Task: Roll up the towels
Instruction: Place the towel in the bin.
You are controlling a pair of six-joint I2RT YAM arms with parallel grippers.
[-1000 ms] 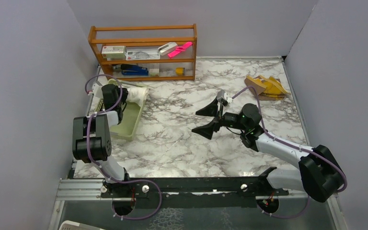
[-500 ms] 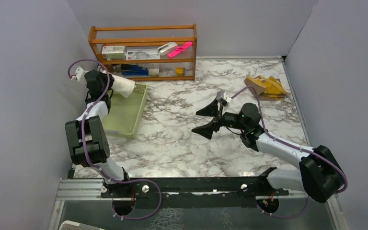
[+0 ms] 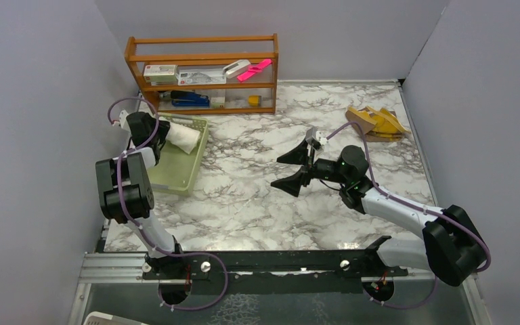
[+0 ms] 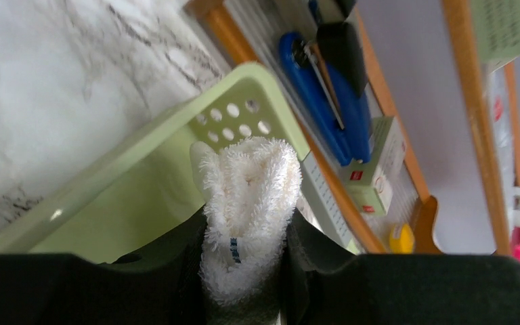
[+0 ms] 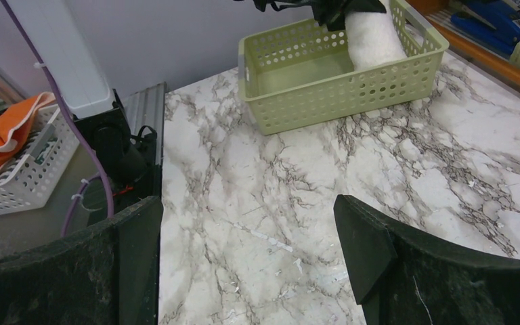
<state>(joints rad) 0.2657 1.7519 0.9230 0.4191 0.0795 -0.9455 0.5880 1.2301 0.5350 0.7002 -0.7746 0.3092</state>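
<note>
1. One white towel [image 3: 184,138] is already rolled, clamped in the left jaws at the far end of the green basket [image 3: 176,175].
2. Yellow towel [image 3: 377,122] lies unrolled, far right on the desk [image 3: 244,210].
3. Right jaws gape empty, mid-desk.

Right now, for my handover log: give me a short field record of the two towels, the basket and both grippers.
roll: rolled white textured towel, tilted, free end inside pale green plastic basket
holder: left gripper, shut on the roll
idle: right gripper, open, empty, above marble table
pending: mustard-yellow towel, crumpled, not rolled, far right corner
</note>
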